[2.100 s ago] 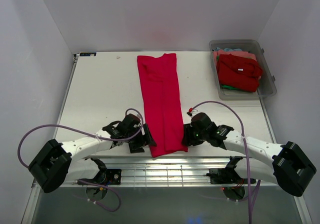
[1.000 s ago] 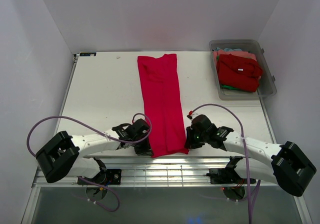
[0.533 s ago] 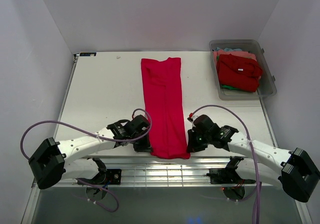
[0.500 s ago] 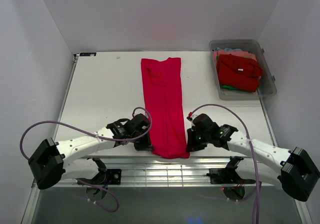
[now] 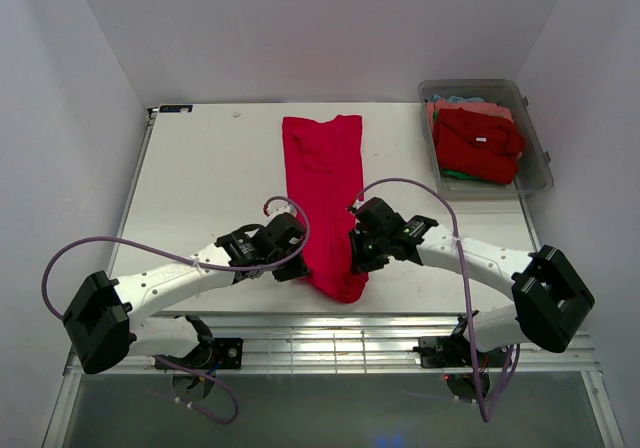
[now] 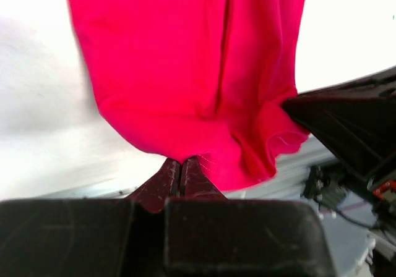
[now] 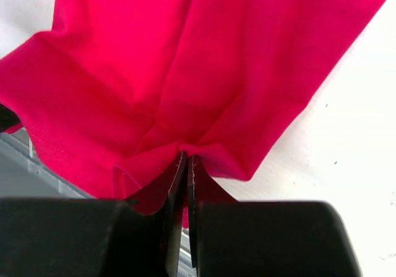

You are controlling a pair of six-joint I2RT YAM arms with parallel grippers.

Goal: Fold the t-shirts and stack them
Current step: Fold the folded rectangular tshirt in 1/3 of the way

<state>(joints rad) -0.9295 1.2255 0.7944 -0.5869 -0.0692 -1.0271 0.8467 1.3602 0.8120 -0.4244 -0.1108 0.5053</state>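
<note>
Top view: we see the red t-shirt (image 5: 323, 183) folded into a long narrow strip, running from top centre of the worktop (image 5: 200, 178) down to lower centre. The far end lies flat and the near end is bunched up between the two arms. The left fingers (image 5: 297, 269) sit at the strip's near left corner, the right fingers (image 5: 359, 257) at its near right corner. We can't read either finger gap from up here. A clear plastic bin (image 5: 545, 168) sits upper right of frame. It holds the other t-shirts (image 5: 480, 143), with a red one on top and pink, green and light blue edges showing around it.

Left wrist view: the left fingers are clenched tip to tip on the shirt's hem at bottom centre. The cloth fills the upper frame, with a lengthwise fold line right of centre. The other arm's dark body is at the right edge, against the cloth's corner.

Right wrist view: the right fingers are clenched on the cloth at lower centre, with creases fanning out from the pinch. White worktop shows at right.
</note>
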